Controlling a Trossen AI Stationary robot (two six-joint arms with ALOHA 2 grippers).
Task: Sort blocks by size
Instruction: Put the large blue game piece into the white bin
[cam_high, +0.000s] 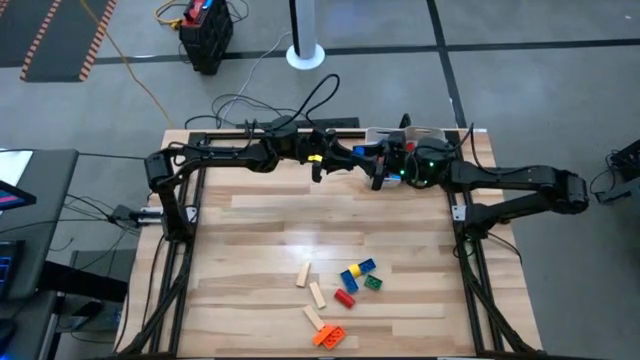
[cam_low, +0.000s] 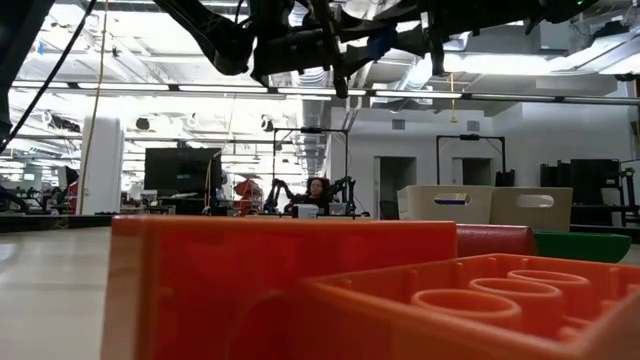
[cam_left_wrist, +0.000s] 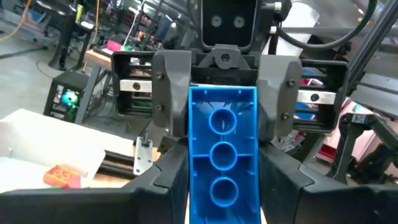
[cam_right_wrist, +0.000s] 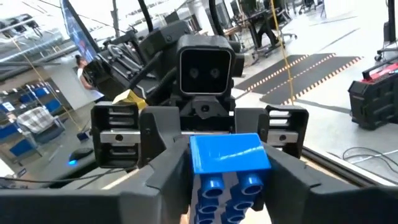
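A blue studded block (cam_left_wrist: 222, 143) hangs high above the table's far middle, between my two grippers, which face each other. My left gripper (cam_left_wrist: 224, 199) comes in from the table's left and is shut on one end. My right gripper (cam_right_wrist: 230, 186) comes in from the right, its fingers closed against the other end (cam_right_wrist: 230, 155). In the high view the two grippers meet at the far edge (cam_high: 362, 160). Several loose blocks lie flat on the table near its front edge: pale wooden bars (cam_high: 318, 294), and blue (cam_high: 358, 268), yellow, green, red (cam_high: 345, 298) and orange (cam_high: 327, 336) bricks. My left gripper pinches the blue block's two long sides (cam_left_wrist: 194, 186) between its fingers at the end nearer the left arm. The fingers reach in level from the table's left and lie along the block. The block is level and lifted clear. My right gripper has its two fingers (cam_left_wrist: 169, 93) on the block's long sides at the opposite end (cam_left_wrist: 194, 102). It comes level from the table's right, along the block. The block's studded face (cam_right_wrist: 231, 183) shows between the fingers, clear of the table.
White trays stand at the far edge: one (cam_high: 425, 133) behind the right gripper, and one (cam_left_wrist: 37, 140) with an orange block (cam_left_wrist: 62, 176) in it. Bare wood lies between the grippers and the loose blocks. An orange brick (cam_low: 300, 290) fills the low view.
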